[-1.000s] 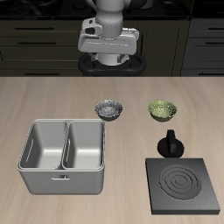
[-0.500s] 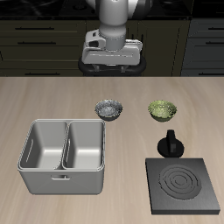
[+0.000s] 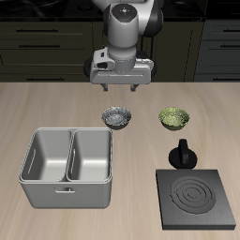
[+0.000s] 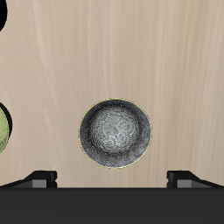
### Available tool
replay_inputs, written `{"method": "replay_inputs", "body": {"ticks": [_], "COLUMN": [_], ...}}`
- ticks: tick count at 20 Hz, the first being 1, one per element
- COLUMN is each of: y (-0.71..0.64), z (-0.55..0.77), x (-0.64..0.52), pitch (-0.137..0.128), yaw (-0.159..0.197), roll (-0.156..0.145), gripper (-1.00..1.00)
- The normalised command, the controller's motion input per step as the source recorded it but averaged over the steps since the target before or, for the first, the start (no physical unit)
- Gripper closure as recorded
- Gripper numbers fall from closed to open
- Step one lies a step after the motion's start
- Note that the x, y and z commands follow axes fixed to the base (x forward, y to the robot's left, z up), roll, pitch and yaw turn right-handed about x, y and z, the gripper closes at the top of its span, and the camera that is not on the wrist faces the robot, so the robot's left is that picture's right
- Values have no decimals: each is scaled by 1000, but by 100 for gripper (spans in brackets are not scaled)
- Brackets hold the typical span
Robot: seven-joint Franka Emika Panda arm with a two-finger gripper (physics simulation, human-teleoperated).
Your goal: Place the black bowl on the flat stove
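The black bowl (image 3: pixel 117 117) is small and round with a thin yellow rim and a grey speckled inside. It stands upright on the table near the middle; the wrist view shows it from above (image 4: pixel 115 132). My gripper (image 3: pixel 121 88) hangs open and empty above the table, just behind the bowl and well above it. Its two fingertips (image 4: pixel 42 178) show far apart in the wrist view. The flat stove (image 3: pixel 197 199) is a dark grey square plate with ring marks, near the table's front edge, with a black knob (image 3: pixel 184 154) at its back edge.
A green-yellow patterned bowl (image 3: pixel 173 117) stands beside the black bowl; its edge shows in the wrist view (image 4: pixel 3 129). A grey two-part metal basin (image 3: pixel 69 168) stands toward the front, on the other side from the stove.
My gripper has come down and forward from near the robot's base to above the spot just behind the black bowl. The objects have not moved.
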Motion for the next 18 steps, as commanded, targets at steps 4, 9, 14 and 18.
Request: {"method": "replay_inputs", "body": {"ticks": [4,9,14,18], "y": [113,125,130,268], "z": [-287,-286,-222,-303], "x": [82,76,34,56], "pitch": [43,41,35,20], "yaw": [2,27,-8,12], "roll": [12,6,11,-8], "gripper": [-100,-100,-100,-100]}}
